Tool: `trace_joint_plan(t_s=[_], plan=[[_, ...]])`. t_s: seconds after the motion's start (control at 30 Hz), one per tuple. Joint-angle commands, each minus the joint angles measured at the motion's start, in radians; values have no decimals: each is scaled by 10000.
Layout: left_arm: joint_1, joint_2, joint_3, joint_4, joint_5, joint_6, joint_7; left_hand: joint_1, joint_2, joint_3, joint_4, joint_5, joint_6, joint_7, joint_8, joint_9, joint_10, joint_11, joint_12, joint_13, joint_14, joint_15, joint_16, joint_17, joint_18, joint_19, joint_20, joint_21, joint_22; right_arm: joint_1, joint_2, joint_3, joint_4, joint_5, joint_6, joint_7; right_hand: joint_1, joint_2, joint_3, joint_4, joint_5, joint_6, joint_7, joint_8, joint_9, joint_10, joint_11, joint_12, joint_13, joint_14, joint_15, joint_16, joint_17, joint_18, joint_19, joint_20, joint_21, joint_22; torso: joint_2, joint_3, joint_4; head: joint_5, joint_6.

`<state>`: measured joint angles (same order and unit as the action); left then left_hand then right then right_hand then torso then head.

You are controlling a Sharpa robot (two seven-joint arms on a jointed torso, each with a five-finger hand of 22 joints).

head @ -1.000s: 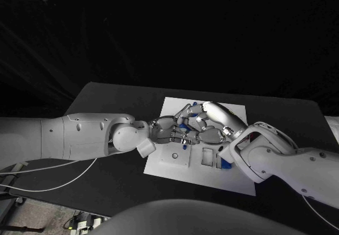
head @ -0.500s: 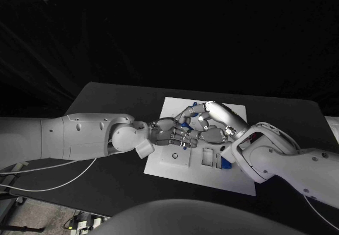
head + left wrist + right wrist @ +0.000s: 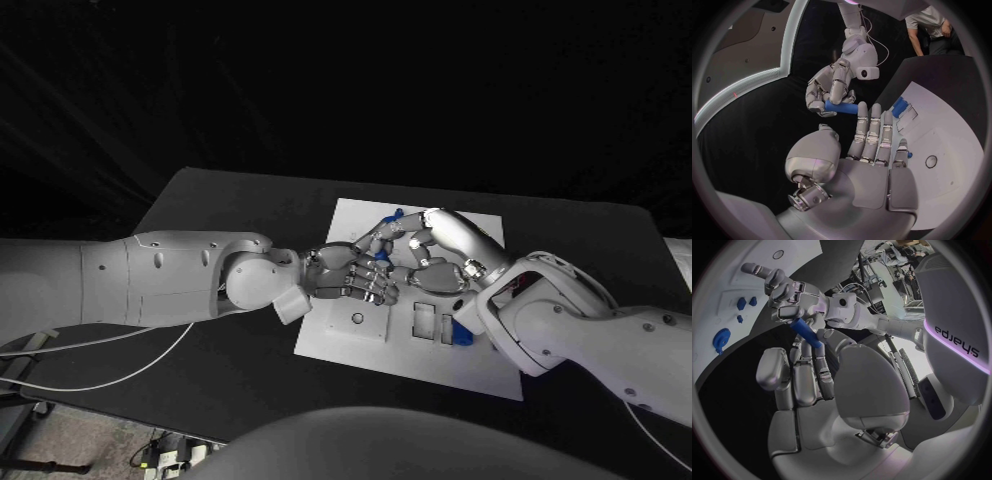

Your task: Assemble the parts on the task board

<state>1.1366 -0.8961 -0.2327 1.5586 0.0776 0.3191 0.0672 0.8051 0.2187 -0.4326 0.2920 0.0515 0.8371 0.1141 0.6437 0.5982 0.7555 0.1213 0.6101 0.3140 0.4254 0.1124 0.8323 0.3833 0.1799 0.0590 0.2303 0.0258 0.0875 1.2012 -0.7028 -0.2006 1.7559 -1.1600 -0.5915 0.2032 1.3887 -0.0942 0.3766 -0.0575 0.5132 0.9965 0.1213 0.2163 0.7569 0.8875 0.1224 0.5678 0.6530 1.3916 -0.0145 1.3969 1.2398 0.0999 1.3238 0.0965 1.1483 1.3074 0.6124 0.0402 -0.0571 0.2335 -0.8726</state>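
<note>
Right silver hand [image 3: 832, 90] pinching small blue cylindrical peg [image 3: 842, 107] in its fingers above white task board [image 3: 361, 330] centre, left silver hand [image 3: 351, 274] fingers apart beside; align upright before lowering.

Both hands [image 3: 397, 262] hide the board's [image 3: 346, 335] middle. The blue part [image 3: 842, 107] is half buried in the right hand's fingers [image 3: 837, 85].

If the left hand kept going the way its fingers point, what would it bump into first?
Probably the blue part held by the right hand; it sits just past the left hand's fingertips, though depth is hard to judge.
</note>
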Motion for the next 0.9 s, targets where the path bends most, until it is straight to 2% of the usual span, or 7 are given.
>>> trace_joint_plan(t_s=[0.03, 0.1, 0.17, 0.4, 0.7, 0.8, 0.9], plan=[[6, -16, 18, -13, -152, 56, -19, 95, 67, -246, -9, -47, -224, 6, 86, 253, -171, 51, 26, 19, -154, 52, 29, 16, 67, 4, 107, -7, 15, -42, -42, -15, 9, -11, 126, 39, 90, 11, 24, 45, 49, -90, 10, 7, -15, 806, -723, 26, 15, 54, 11, 26, 9, -89, 74, -27, 40, 1443, 0, 2, 1, 3, 0], [5, -14, 18, -19, -181, -4, -22, 124, 38, -241, -5, -46, -656, 85, -86, 325, -519, 197, -130, -23, -451, 168, -102, -16, 48, 1, 187, -9, 9, -47, -46, -15, 14, 12, 121, 44, 92, 14, 24, 52, 53, -95, 12, 6, -12, 803, -721, 23, 12, 52, 12, 23, 1, -86, 65, -26, 29, 1439, 2, 1, -1, 4, 0], [4, -9, 18, -34, -203, -24, -9, 162, 6, -217, -4, -47, -931, -37, -275, 294, -842, 447, -255, -56, -761, 339, -212, -38, 11, -1, 297, -11, 4, -51, -42, -16, 23, 41, 116, 43, 93, 14, 24, 53, 54, -96, 13, 6, -11, 802, -721, 22, 12, 51, 12, 22, -1, -86, 63, -26, 26, 1439, 6, 0, -1, 0, 0], [2, -27, 17, -53, -232, -31, 65, 175, 2, -197, -5, -47, -759, -221, -163, 408, -946, 641, -201, -15, -873, 472, -156, 7, -21, 3, 375, -9, 3, -62, -32, -16, 22, 77, 158, 4, 152, 19, 38, 46, 83, -109, 15, 7, 9, 799, -724, 16, 4, 60, 11, 28, 5, -83, 50, -25, 24, 1437, 0, 1, 2, 27, 0], [1, -67, 17, -83, -236, -112, 99, 209, 11, -180, -7, -47, -574, -328, -40, 524, -979, 725, -127, 26, -892, 549, -86, 46, -45, 15, 426, -3, 13, -87, -90, -18, -1, 86, 155, -59, 199, 21, 48, 37, 110, -114, 18, 10, 23, 799, -724, 16, 1, 58, 9, 25, -4, -79, 38, -26, 18, 1435, 0, 2, 2, 68, 0], [1, -53, 17, -97, -236, -227, 114, 257, -72, -147, -12, -41, -1209, 73, -515, 341, -1579, 760, -352, -40, -1442, 610, -277, -2, -66, 14, 450, -4, 4, -94, -83, -18, 6, 104, 139, -45, 207, 21, 49, 37, 113, -117, 19, 9, 26, 798, -723, 15, 0, 54, 9, 21, -10, -79, 35, -27, 17, 1435, 0, 0, -5, 62, 0], [0, -35, 17, -105, -236, -283, 172, 239, -194, -28, 6, -55, -2100, -199, -1398, -233, -2374, 972, -673, -156, -2186, 748, -545, -84, -160, 6, 473, -8, -11, -97, -59, -18, 9, 111, 156, -44, 212, 21, 50, 36, 115, -119, 20, 9, 28, 797, -722, 14, 0, 52, 10, 19, -15, -78, 34, -27, 17, 1434, 4, 2, -1, 36, 0]])
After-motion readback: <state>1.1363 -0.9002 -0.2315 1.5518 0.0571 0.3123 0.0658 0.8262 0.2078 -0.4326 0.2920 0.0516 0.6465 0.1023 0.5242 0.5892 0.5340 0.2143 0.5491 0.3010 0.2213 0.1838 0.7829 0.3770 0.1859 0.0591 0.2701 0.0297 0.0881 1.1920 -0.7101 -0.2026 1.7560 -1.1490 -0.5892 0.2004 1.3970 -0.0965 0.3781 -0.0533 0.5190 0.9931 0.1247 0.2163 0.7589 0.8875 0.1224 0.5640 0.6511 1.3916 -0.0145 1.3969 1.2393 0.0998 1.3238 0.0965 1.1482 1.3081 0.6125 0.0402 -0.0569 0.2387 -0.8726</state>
